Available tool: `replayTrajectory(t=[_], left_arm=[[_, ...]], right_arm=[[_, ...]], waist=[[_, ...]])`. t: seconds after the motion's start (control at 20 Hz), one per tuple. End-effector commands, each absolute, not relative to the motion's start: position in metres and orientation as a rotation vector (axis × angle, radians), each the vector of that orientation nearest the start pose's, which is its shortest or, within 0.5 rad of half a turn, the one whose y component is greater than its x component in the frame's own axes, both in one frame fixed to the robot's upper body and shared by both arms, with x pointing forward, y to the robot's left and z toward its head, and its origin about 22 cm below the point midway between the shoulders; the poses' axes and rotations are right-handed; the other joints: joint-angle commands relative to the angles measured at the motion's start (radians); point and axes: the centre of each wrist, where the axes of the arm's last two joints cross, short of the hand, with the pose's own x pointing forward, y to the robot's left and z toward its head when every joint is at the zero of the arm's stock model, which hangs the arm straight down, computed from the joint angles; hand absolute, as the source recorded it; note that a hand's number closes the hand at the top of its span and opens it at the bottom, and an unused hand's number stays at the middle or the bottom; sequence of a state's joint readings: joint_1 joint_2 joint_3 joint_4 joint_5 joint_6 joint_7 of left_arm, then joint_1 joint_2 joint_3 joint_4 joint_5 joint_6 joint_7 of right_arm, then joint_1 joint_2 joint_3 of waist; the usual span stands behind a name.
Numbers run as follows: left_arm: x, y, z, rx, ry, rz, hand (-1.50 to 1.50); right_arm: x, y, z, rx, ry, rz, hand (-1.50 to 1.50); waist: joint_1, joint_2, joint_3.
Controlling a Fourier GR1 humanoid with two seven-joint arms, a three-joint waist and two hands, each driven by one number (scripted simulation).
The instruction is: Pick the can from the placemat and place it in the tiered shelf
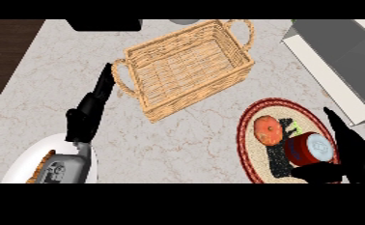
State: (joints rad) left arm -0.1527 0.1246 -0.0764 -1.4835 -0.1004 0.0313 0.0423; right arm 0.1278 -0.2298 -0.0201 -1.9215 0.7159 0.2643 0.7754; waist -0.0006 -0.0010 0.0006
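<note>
The can [311, 148], red-walled with a pale lid, is seen standing upright on the round red-rimmed placemat [251, 122] at the lower right of the counter [192, 137]. It is bracketed by the right hand [341, 144]: fingers along its far side, thumb below it, still open around it. An orange fruit [269, 130] is seen just beside the can on the same mat. The wicker basket [187, 69] with two handles is set near the counter's middle, well apart from the can. The left hand [89, 110] is held released at the left, fingers straight, pointing up toward the basket's left handle.
</note>
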Motion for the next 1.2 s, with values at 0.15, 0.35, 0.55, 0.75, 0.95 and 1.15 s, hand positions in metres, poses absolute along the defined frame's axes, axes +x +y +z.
replayTrajectory(t=[0.15,0.35,0.55,0.75,0.95,1.15], left_arm=[[0.270,0.231,0.030,0.120,-1.591,-0.274,0.00],[0.284,0.227,0.015,0.108,-1.582,-0.255,0.00],[0.279,0.218,0.004,0.096,-1.568,-0.261,0.00],[0.286,0.236,0.008,0.115,-1.580,-0.261,0.00],[0.288,0.234,0.026,0.119,-1.570,-0.263,0.00],[0.283,0.215,0.023,0.111,-1.583,-0.265,0.00]], right_arm=[[0.223,-0.306,0.046,-0.841,-0.813,0.509,-1.50],[0.200,-0.294,0.033,-0.829,-0.822,0.532,-1.50],[0.207,-0.278,0.024,-0.817,-0.794,0.562,-1.50],[0.210,-0.286,0.038,-0.804,-0.771,0.671,1.50],[0.186,-0.279,0.038,-0.859,-0.800,0.718,1.50],[0.201,-0.286,0.029,-0.885,-0.858,0.664,1.50]], waist=[[0.004,0.001,0.000],[-0.002,0.001,-0.001],[-0.001,0.001,-0.001],[0.000,0.001,-0.001],[-0.004,0.000,-0.001],[-0.002,0.000,-0.001]])
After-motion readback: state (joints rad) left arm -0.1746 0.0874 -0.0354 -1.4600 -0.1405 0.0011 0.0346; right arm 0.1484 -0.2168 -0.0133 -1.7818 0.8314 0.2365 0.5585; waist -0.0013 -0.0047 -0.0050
